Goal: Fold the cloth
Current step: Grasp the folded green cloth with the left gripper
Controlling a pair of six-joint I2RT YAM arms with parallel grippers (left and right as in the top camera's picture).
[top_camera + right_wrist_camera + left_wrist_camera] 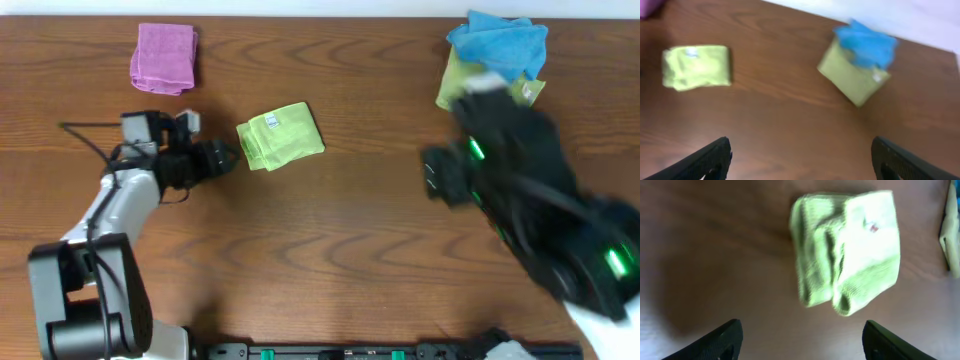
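Folded cloth [280,136] on table [330,250]; wide-spread left hand [225,157] just beside it

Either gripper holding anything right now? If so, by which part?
Nothing is held. The left gripper and right gripper are both open with nothing between the fingers. The cloth lies folded on the table, clear of both.

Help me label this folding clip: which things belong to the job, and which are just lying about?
Job: lime-green cloth, folded; left gripper, open beside it.
Lying about: pink cloth; blue cloth; dull yellow-green cloth under the blue one.
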